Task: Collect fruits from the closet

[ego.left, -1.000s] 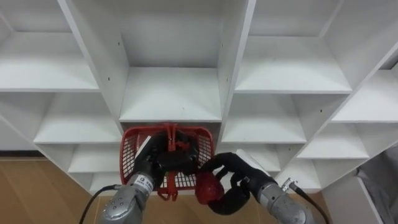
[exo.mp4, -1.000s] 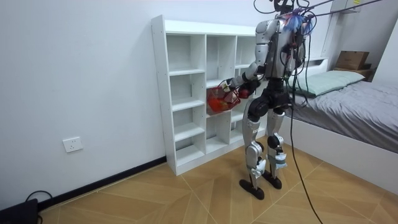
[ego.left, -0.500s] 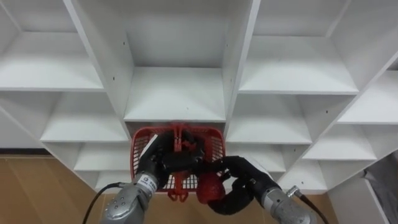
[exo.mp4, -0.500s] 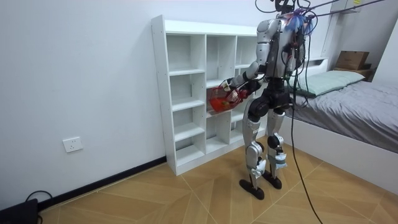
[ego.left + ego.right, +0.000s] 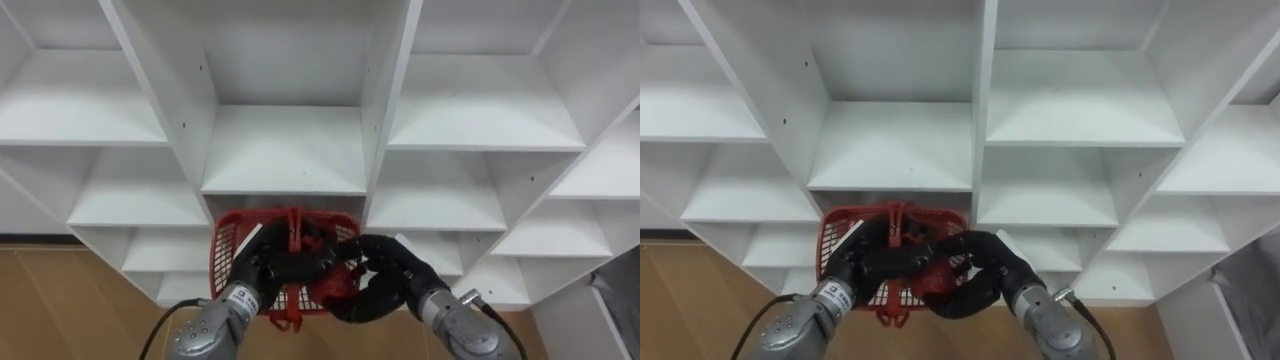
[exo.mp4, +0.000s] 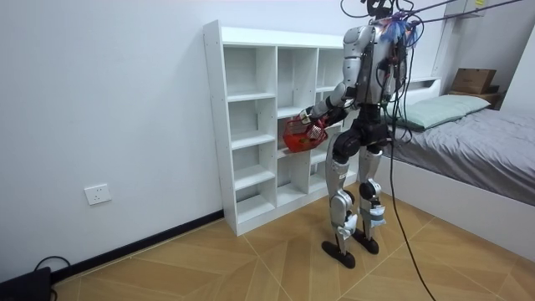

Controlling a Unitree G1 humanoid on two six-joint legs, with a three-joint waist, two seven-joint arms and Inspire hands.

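Note:
A red mesh basket (image 5: pixel 232 250) hangs in front of the white closet's middle column, below an empty shelf (image 5: pixel 285 150). My left hand (image 5: pixel 262 272) is shut on the basket's red handles (image 5: pixel 293 232) from the near side. My right hand (image 5: pixel 388 282) is curled round a round red fruit (image 5: pixel 335 286) and holds it at the basket's right rim, over its inside. In the right eye view the basket (image 5: pixel 843 232), the left hand (image 5: pixel 862 262), the right hand (image 5: pixel 985 268) and the fruit (image 5: pixel 940 281) show the same way. In the room view I stand facing the closet with the basket (image 6: pixel 298 136) at waist height.
The white closet (image 6: pixel 251 117) has several open compartments, and those in sight hold nothing. A wooden floor (image 5: pixel 60 300) lies below on the left. A bed (image 6: pixel 476 142) stands behind me at the room view's right.
My right hand has carried the red fruit a little further in over the basket's right rim. The left hand keeps its hold on the handles.

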